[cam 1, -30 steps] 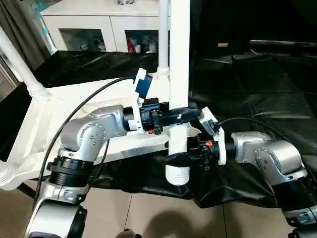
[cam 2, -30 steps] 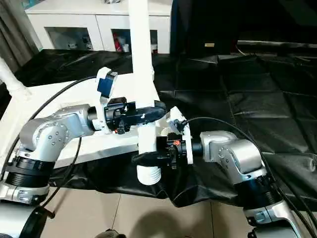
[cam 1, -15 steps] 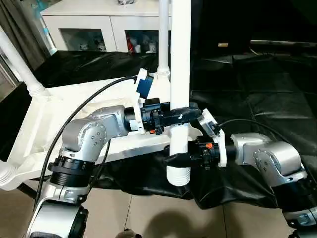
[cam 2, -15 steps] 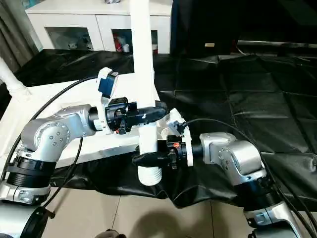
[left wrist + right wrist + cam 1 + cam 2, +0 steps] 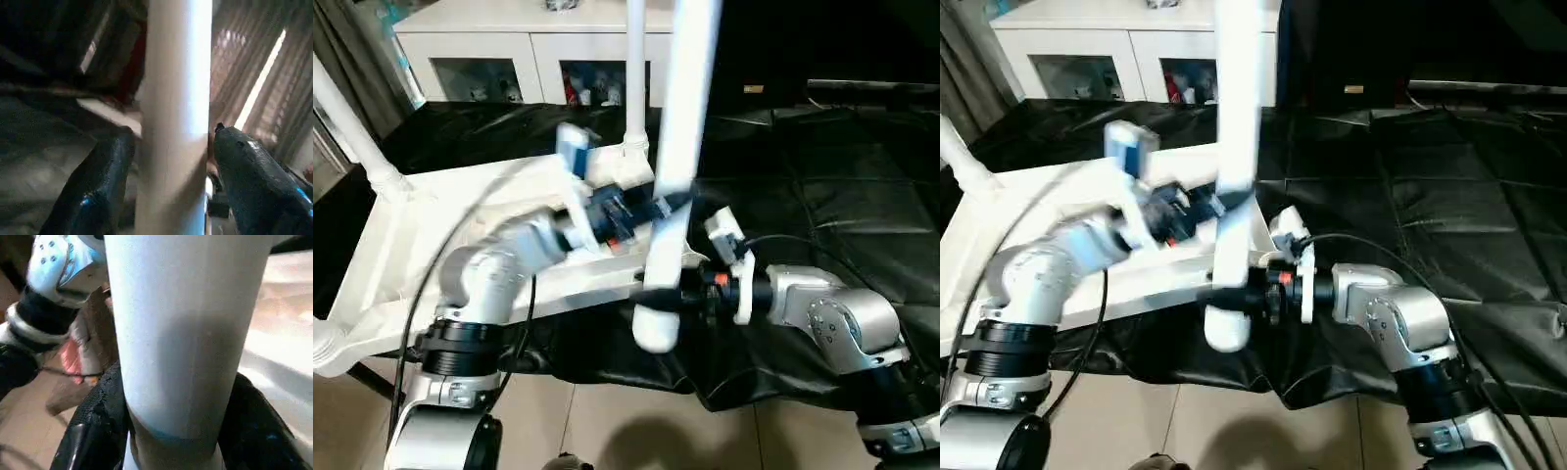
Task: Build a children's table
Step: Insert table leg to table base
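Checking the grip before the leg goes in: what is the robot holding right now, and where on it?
The right end effector clasps the loose white table leg near its lower end. The left end effector brackets the leg higher up; whether it grips cannot be told.

The loose white leg (image 5: pixel 677 166), upright a second ago, now leans — its top toward the robot's right, its lower end (image 5: pixel 653 328) swung toward the table top (image 5: pixel 431 225). The left gripper (image 5: pixel 641 209) has moved up and back over the table top's near corner, and its fingers (image 5: pixel 105 186) now stand slightly off the leg on both sides, where they were clamped on it before. The right gripper (image 5: pixel 658 294) has drawn in from a wider spread — its fingers (image 5: pixel 100 418) now press the leg just above its lower end.
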You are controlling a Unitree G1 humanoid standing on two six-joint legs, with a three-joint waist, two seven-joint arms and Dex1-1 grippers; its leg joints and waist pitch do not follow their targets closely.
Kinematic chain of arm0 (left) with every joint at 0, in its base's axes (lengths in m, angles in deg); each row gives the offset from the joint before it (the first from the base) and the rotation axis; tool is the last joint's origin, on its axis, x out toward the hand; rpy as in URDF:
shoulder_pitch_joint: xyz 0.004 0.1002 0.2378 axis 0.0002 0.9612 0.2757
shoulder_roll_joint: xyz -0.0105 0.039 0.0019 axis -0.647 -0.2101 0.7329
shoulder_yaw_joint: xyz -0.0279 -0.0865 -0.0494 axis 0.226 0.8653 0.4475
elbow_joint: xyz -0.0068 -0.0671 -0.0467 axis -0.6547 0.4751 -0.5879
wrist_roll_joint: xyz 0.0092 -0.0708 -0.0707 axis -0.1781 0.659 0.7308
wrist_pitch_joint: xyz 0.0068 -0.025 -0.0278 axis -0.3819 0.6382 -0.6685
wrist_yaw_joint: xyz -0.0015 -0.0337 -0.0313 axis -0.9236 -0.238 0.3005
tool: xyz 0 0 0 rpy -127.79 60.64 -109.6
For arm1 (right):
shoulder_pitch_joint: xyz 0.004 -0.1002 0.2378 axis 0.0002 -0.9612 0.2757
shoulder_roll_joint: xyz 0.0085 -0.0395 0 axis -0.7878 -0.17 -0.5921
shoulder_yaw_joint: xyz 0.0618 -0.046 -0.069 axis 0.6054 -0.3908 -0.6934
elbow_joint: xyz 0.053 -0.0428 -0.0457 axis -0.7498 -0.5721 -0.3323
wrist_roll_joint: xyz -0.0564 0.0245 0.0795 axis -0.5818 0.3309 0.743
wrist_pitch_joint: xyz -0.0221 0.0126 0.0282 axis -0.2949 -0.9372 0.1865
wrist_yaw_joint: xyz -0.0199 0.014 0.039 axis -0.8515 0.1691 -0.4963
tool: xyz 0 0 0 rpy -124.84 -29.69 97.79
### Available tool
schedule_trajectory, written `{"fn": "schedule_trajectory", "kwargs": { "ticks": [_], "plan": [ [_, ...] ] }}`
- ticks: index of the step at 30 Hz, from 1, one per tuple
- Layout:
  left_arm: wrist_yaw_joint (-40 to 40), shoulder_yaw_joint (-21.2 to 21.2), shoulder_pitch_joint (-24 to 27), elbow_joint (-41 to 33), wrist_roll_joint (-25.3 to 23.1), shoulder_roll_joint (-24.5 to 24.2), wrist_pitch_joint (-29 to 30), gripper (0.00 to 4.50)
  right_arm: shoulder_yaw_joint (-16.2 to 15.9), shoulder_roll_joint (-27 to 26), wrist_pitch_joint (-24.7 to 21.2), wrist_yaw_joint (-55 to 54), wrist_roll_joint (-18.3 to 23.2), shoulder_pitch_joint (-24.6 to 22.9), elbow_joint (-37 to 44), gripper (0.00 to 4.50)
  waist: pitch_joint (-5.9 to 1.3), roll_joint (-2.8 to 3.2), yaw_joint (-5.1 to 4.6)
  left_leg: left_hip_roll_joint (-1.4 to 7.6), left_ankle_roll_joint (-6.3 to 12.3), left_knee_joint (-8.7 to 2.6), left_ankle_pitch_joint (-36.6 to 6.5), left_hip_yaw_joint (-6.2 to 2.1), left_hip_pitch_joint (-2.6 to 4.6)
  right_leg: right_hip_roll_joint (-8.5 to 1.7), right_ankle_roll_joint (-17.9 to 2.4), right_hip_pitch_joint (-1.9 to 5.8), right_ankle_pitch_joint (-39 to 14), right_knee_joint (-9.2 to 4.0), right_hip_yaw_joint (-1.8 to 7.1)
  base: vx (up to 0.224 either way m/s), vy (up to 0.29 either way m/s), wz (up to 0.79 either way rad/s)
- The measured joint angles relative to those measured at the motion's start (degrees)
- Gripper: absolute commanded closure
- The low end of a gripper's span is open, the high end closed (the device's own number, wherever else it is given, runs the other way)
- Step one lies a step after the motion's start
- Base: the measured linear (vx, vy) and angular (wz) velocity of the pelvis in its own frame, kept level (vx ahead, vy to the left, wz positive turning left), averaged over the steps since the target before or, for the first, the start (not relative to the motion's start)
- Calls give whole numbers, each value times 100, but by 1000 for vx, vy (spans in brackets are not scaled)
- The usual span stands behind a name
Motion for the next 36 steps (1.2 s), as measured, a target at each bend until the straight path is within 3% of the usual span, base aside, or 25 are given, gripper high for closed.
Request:
{"fn": "schedule_trajectory", "kwargs": {
  "ticks": [2, 4, 5, 8, 11, 14, 17, 21, 24, 25, 29, 30, 34, 36],
  "plan": [
    [-253, 144, -1, 279, -97, 30, -300, 151, 220, -99, 319, -447, -172, 24, -172, 257, -3, 5, -9, -1, 0, 0, 0, 0, 1, 0, 4, 0, 0, 0, 0, 0, 0, 0],
    [-512, 97, -32, 525, -526, -37, -638, 151, 334, -99, 595, -838, -419, 92, -402, 257, -3, 3, -16, -1, 0, 0, 0, -2, 3, 0, 9, 3, 0, -3, -1, 0, 0, 0],
    [-623, -108, -55, 672, -924, -195, -857, 151, 426, -101, 818, -1100, -594, 120, -567, 257, -3, 3, -19, -2, 0, -1, 0, -3, 1, 0, 14, 3, 3, -9, -1, 0, 0, 0],
    [-508, -1307, -52, 893, -2275, -937, -1475, 151, 688, -156, 1327, -1909, -969, 178, -1047, 257, -4, 9, -31, -6, 0, -3, 0, -6, -2, -2, 31, 3, 9, -19, 2, 0, 0, 0],
    [-206, -2111, -43, 1205, -3005, -1131, -1835, 151, 872, -276, 1701, -2563, -1219, 229, -1306, 257, -6, 15, -56, -11, 0, -3, 0, -5, -8, -4, 30, 3, 10, -26, 6, 0, 0, 0],
    [-45, -2372, -53, 1648, -3246, -999, -2079, 151, 904, -330, 2026, -2949, -1417, 299, -1436, 257, -7, 18, -94, -13, 0, -3, 0, -4, -13, -6, 0, -2, 29, -22, 7, 0, 0, 0],
    [73, -2505, -102, 2198, -3480, -969, -2325, 113, 931, -398, 2253, -3088, -1574, 288, -1512, 257, -8, 22, -136, -14, 1, -8, 0, -5, -14, -5, 4, -6, 26, -21, 7, 0, 0, 0],
    [146, -2666, -251, 2628, -3720, -1003, -2512, 72, 921, -432, 2315, -3128, -1609, 167, -1518, 257, -9, 41, -146, -14, 2, -9, -1, -5, -14, -5, 5, -7, 25, -26, 7, 0, 0, 0],
    [173, -2685, -329, 2852, -3832, -1028, -2585, 65, 890, -479, 2315, -3131, -1611, 99, -1518, 257, -14, 79, -152, -19, 3, -9, -2, -4, -10, -7, 2, -4, 27, -26, 11, 0, 0, 0],
    [200, -2698, -365, 2945, -3860, -1028, -2639, 93, 875, -481, 2316, -3129, -1611, 97, -1518, 257, -16, 84, -152, -20, 3, -9, -2, -4, -8, -7, 2, -3, 27, -25, 11, 0, 0, 0],
    [527, -2635, -437, 3178, -3836, -1062, -2588, 105, 857, -502, 2324, -3056, -1611, 97, -1485, 257, -29, 126, -164, -20, 2, -13, -2, -5, 1, -7, 1, 2, 28, -24, 10, 0, 0, 0],
    [636, -2621, -418, 3162, -3788, -1094, -2511, 136, 855, -502, 2324, -3036, -1611, 96, -1484, 257, -29, 128, -165, -20, 2, -16, -2, -5, 2, -7, 1, 2, 28, -24, 10, 0, 0, 0],
    [870, -2515, -291, 3029, -3601, -1120, -2212, 145, 830, -505, 2310, -3000, -1606, 96, -1420, 257, -31, 135, -158, -20, 2, -17, -2, -6, 2, -7, 1, 2, 29, -23, 10, 0, 0, 0],
    [901, -2514, -276, 3030, -3590, -1119, -2179, 177, 806, -509, 2299, -2959, -1598, 97, -1345, 257, -31, 133, -160, -20, 2, -17, -1, -6, 1, -7, 1, 3, 28, -24, 10, 0, 0, 0]
  ]
}}
